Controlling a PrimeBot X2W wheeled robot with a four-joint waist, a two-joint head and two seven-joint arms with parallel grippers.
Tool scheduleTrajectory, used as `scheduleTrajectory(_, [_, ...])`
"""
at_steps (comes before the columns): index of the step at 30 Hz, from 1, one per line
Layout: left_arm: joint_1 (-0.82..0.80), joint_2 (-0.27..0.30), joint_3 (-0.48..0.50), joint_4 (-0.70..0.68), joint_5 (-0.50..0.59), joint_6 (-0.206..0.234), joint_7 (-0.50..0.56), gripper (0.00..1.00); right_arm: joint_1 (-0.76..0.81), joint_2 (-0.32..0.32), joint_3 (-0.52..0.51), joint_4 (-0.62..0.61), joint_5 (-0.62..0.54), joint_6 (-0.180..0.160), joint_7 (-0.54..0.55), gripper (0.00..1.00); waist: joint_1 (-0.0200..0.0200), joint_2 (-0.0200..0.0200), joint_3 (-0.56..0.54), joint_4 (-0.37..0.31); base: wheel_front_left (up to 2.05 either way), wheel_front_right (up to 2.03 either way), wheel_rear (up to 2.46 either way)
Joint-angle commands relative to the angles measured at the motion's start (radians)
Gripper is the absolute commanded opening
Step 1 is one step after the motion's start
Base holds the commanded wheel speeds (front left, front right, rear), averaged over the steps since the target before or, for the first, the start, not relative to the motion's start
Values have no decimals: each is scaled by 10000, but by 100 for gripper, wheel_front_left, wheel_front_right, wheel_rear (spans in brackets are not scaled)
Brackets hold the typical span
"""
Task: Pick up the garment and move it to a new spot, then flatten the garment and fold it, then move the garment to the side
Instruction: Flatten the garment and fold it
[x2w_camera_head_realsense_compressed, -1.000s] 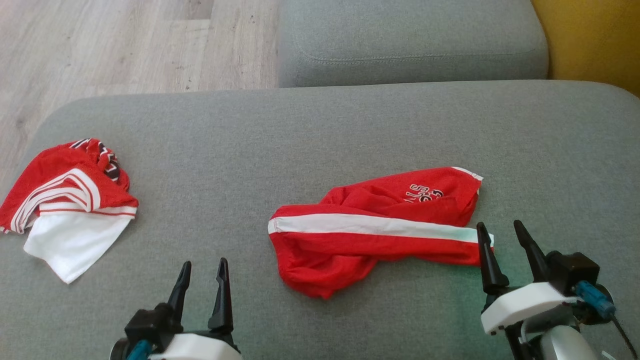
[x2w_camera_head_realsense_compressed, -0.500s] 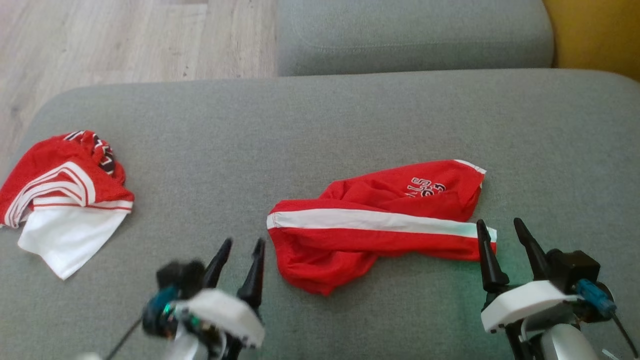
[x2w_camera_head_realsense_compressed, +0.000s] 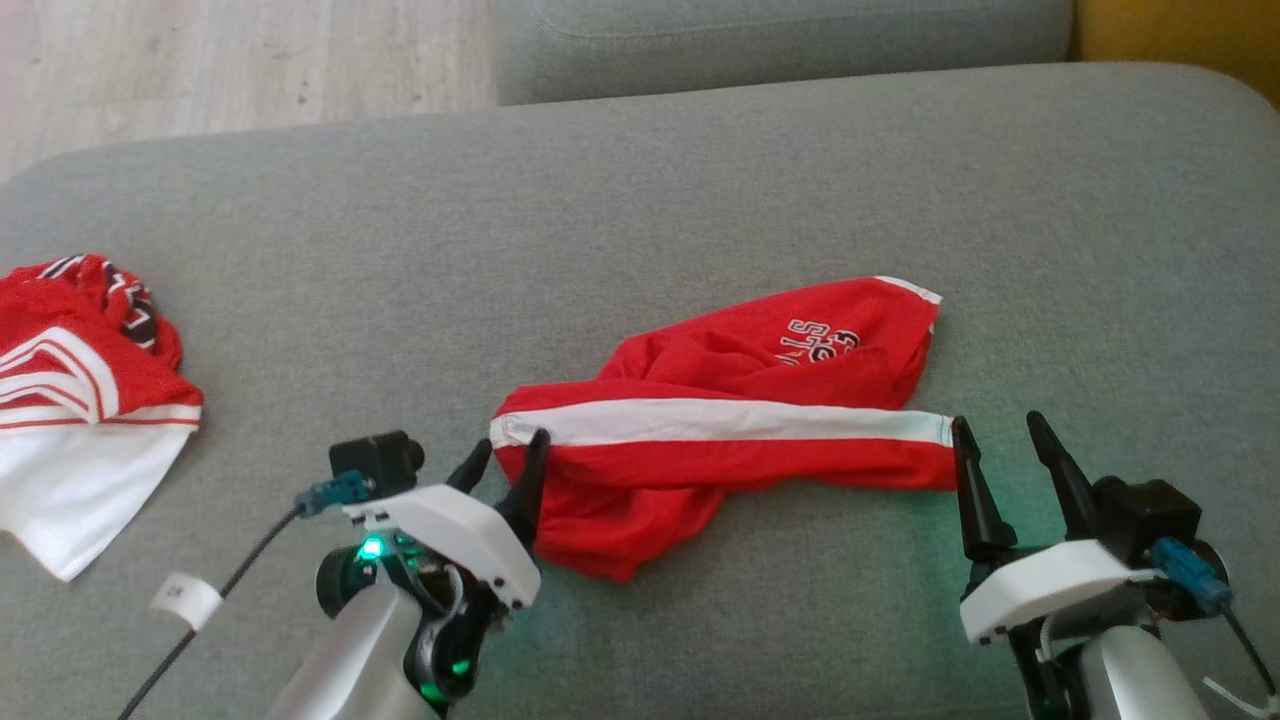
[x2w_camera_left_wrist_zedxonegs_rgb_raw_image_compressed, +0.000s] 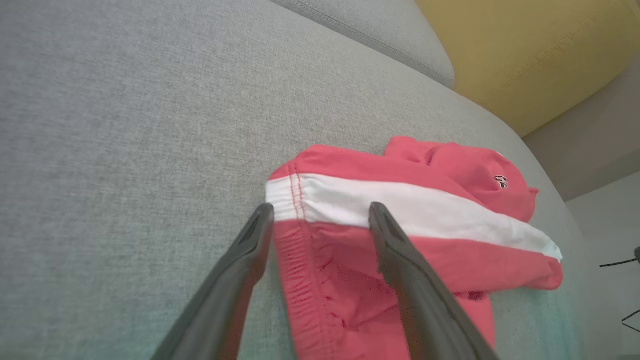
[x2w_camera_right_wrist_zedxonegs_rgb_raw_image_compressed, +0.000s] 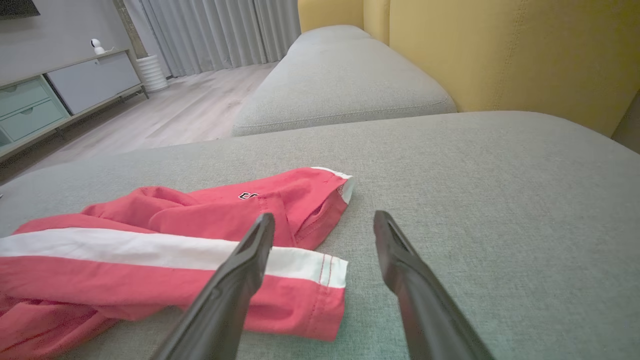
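Note:
The garment (x2w_camera_head_realsense_compressed: 720, 430), red shorts with a white side stripe and dark lettering, lies crumpled across the middle of the grey cushion (x2w_camera_head_realsense_compressed: 700, 180). My left gripper (x2w_camera_head_realsense_compressed: 512, 442) stands open at its left end. In the left wrist view the left gripper (x2w_camera_left_wrist_zedxonegs_rgb_raw_image_compressed: 321, 207) straddles the garment's (x2w_camera_left_wrist_zedxonegs_rgb_raw_image_compressed: 450, 220) seamed corner, one finger over the cloth and one beside it. My right gripper (x2w_camera_head_realsense_compressed: 998, 420) is open at the garment's right end. The right wrist view puts the right gripper (x2w_camera_right_wrist_zedxonegs_rgb_raw_image_compressed: 324, 215) just above the hem of the garment (x2w_camera_right_wrist_zedxonegs_rgb_raw_image_compressed: 150, 250), its left finger over the stripe.
A second red and white garment (x2w_camera_head_realsense_compressed: 80, 400) lies crumpled at the cushion's left edge. Another grey cushion (x2w_camera_head_realsense_compressed: 780, 30) sits behind, with wooden floor (x2w_camera_head_realsense_compressed: 200, 50) at the back left and a yellow backrest (x2w_camera_head_realsense_compressed: 1180, 30) at the back right. A tagged cable (x2w_camera_head_realsense_compressed: 185, 600) trails from my left wrist.
My left arm has moved down and to the right, reaching the garment's left end. The head camera has shifted, sliding the whole scene left and up. The right gripper has stayed put.

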Motion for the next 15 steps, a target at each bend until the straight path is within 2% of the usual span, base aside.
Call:
scheduleTrajectory(1, [-591,-18,518,-108,-197,-64,-89,100,-433,-32,221,-280,-95,39,-95,100,-1,0,90,-119,0,0,0])
scheduleTrajectory(15, [-927,-77,781,610,-859,-269,225,100,-528,-32,187,-204,-125,39,-161,100,-1,0,187,-220,0,0,0])
